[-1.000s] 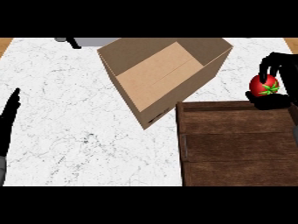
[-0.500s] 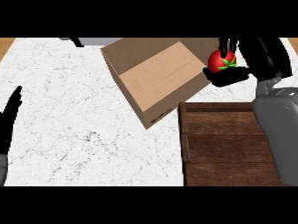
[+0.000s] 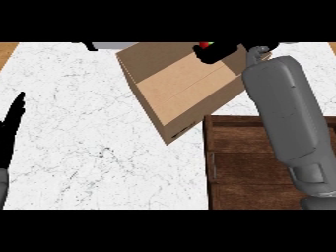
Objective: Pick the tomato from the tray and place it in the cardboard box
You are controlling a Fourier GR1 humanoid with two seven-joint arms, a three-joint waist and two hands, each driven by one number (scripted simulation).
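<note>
I'm working what looks like a kitchen: white marble-look counter (image 3: 90, 128) w/ wood edging at the sides, a dark wooden tray (image 3: 236, 162) & cardboard box (image 3: 178, 93) on top.

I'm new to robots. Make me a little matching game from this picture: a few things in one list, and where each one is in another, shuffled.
Things:
1. tomato
2. cardboard box
3. tray
4. left robot hand

Places:
A. lower right of the counter, under the grey forearm
B. left edge, resting with fingers pointing up
C. in the right robot hand, over the box's far edge
D. middle of the counter, open side up

Pairs: 1-C, 2-D, 3-A, 4-B
</note>
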